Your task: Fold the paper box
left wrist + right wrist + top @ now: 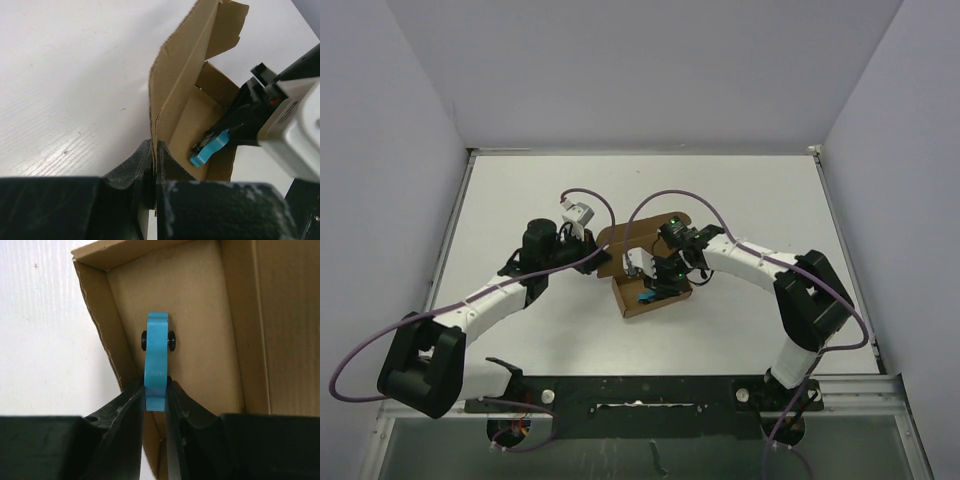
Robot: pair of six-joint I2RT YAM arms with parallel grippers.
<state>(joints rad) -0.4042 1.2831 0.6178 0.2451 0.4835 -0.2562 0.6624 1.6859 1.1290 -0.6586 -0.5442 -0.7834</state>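
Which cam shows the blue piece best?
Right wrist: the blue piece sits centre frame, pinched between the right fingers inside the paper box, black pin visible. Left wrist shows it smaller, side-on, partly hidden by those fingers. Top external gives only a blue speck in the box.

Paper box sits mid-table; left gripper at left edge of box's open lid, pinching that lid; right gripper enters from box's right side, clamped on small object inside box

White arms, black joints, purple cables.
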